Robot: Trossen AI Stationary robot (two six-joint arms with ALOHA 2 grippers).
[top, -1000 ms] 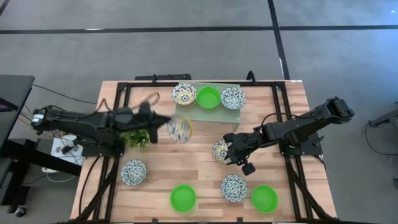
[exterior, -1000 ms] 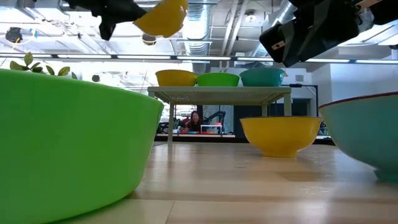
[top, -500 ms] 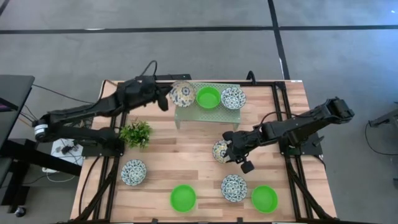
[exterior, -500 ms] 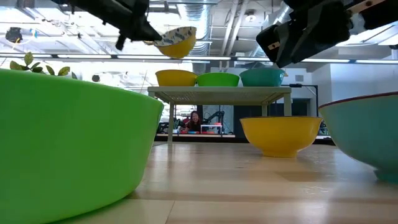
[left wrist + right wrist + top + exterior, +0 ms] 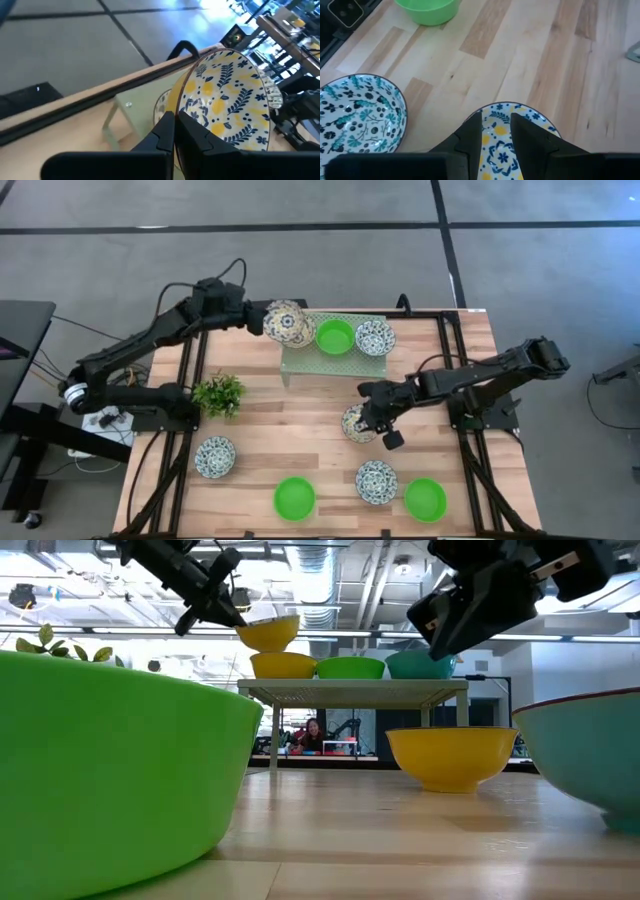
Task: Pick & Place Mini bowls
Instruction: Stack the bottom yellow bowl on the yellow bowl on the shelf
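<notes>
My left gripper (image 5: 262, 320) is shut on a white mini bowl with yellow and blue flowers (image 5: 285, 323), held over the left end of the pale green rack (image 5: 335, 360), just above a like bowl (image 5: 283, 664) that stands there. A green bowl (image 5: 335, 336) and a blue-patterned bowl (image 5: 375, 337) also stand on the rack. My right gripper (image 5: 372, 416) is open and hovers above another yellow-and-blue flowered bowl (image 5: 353, 423), which rests on the table; in the right wrist view its fingers stand over that bowl's rim (image 5: 495, 106) without touching it. My left gripper pinches the bowl's rim (image 5: 176, 100) on the side toward the table's left, one finger on the yellow outer wall and one finger (image 5: 200, 137) inside. The fingers come slanting from the left. The bowl is lifted clear and sits almost level, mouth up (image 5: 268, 633).
On the near half of the table stand a blue-patterned bowl (image 5: 215, 457), a green bowl (image 5: 294, 497), another blue-patterned bowl (image 5: 376, 481) and a green bowl (image 5: 425, 499). A small leafy plant (image 5: 218, 394) stands at the left. A person shows far off in the low view (image 5: 313, 731).
My left gripper has carried the flowered bowl from above the table's middle toward the far edge, to the rack's left end, and now holds it close over the bowl there. My right gripper has shifted slightly toward the table's far edge above its bowl.
</notes>
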